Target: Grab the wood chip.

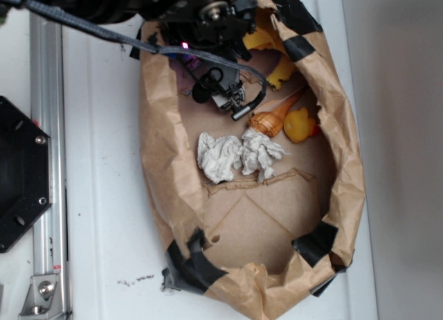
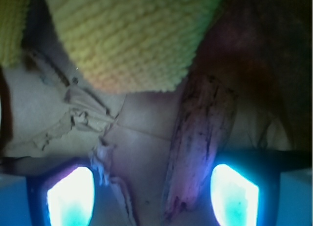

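Wrist view: wood chip (image 2: 200, 138) sits between the open fingers (image 2: 234, 189), nearer the right one, long axis pointing away.

Wood chip (image 2: 200, 138) dark brown, black-streaked; knitted cloth (image 2: 132, 35) yellow.

One wood chip (image 2: 200, 138), two crumpled white wads (image 1: 219, 156) (image 1: 262, 152), one seashell.
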Available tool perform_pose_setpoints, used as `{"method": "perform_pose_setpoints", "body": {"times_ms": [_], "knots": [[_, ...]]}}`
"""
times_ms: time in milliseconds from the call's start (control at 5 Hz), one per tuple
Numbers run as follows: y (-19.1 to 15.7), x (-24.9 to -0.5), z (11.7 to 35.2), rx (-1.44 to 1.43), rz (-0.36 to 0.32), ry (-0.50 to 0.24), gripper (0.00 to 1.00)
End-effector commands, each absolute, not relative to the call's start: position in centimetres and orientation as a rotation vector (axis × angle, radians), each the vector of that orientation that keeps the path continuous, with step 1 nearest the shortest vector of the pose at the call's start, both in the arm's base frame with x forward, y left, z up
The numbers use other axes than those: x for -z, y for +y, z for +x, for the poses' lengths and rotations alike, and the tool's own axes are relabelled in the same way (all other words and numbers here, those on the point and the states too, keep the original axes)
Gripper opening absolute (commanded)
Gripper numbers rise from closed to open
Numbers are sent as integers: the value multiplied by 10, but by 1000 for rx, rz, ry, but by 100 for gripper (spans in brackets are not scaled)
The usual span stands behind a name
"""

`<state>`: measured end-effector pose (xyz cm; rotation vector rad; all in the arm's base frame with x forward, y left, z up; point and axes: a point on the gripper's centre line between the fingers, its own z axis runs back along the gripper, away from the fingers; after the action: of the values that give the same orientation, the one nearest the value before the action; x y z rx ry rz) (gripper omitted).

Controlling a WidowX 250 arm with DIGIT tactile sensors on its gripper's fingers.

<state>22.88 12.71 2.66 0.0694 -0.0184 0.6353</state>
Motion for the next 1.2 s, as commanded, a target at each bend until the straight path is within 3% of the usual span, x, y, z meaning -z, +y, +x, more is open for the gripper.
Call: {"method": "perform_pose_setpoints", "body": {"times_ms": [0,400,600,1000], "knots": [[146,-27,224,-698,94,-18,100],[143,-26,223,-678,101,-16,97],[143,-26,222,-681,100,-20,0],[142,-27,222,-674,107,-23,0]]}}
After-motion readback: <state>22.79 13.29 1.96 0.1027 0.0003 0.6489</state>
